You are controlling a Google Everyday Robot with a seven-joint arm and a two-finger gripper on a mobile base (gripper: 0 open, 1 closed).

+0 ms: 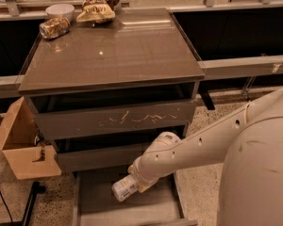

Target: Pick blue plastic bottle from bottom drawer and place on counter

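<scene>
Camera view has my robot's white arm [198, 142] filling the lower right and reaching down-left across the cabinet front. The glossy counter [113, 55] comes next, with a snack bag [96, 6], a white bowl [60, 9] and a shiny can [54, 26] crowded at its far left corner. Under it the scratched drawer [115, 119] is shut, and the bottom drawer [127, 211] is pulled out below my wrist. An open cardboard box [23, 154] sits on the floor left of the cabinet. The gripper [134, 185] hangs over the bottom drawer, clamped on the blue plastic bottle [122, 189], which lies tilted.
</scene>
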